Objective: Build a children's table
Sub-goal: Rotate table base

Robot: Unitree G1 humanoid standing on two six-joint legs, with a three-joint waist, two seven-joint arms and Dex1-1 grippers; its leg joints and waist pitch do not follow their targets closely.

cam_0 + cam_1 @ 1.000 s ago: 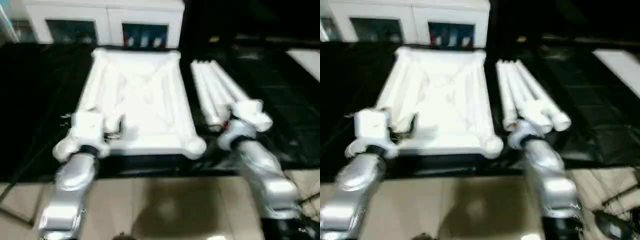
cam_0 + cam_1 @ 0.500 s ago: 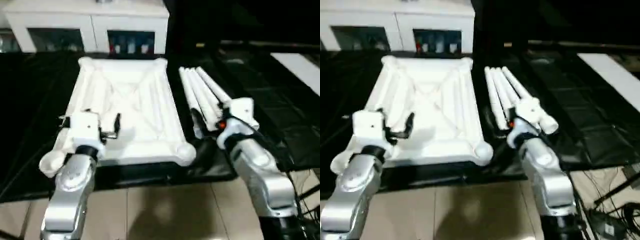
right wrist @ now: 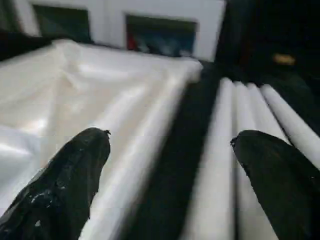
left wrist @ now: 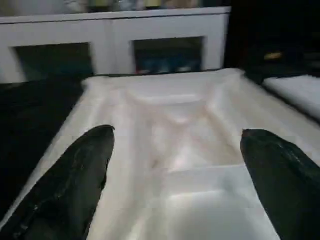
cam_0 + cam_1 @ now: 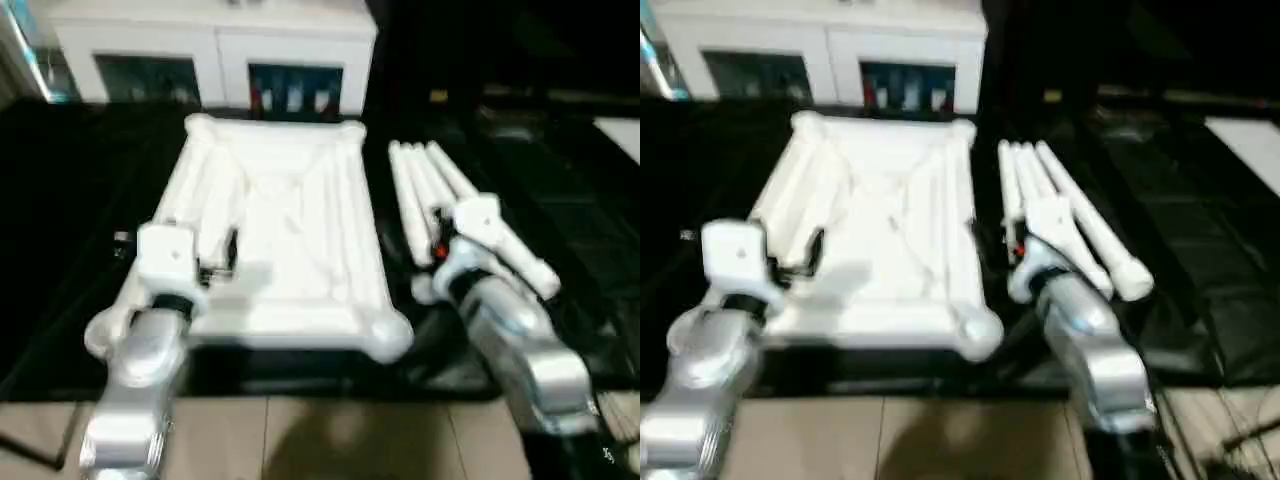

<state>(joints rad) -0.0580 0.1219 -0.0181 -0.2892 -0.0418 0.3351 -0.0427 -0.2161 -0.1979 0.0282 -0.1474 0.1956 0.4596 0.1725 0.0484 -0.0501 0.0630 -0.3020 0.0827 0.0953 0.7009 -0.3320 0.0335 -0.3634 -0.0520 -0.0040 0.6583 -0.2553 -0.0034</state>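
Your right gripper (image 3: 167, 170) has its black fingers (image 3: 65, 185) spread wide, framing the upturned table top's (image 3: 90, 95) edge and the legs (image 3: 240, 130) lying side by side beside it.

White glass-door cabinet (image 5: 215, 60) at back, black mat (image 5: 70, 200), tiled floor (image 5: 330, 440)

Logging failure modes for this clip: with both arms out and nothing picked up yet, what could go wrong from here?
The legs lie bundled side by side, so the open right gripper may nudge or roll neighbours when taking one. The left gripper hangs over the table top, upside down on black sheeting; pressing on it might slide it.
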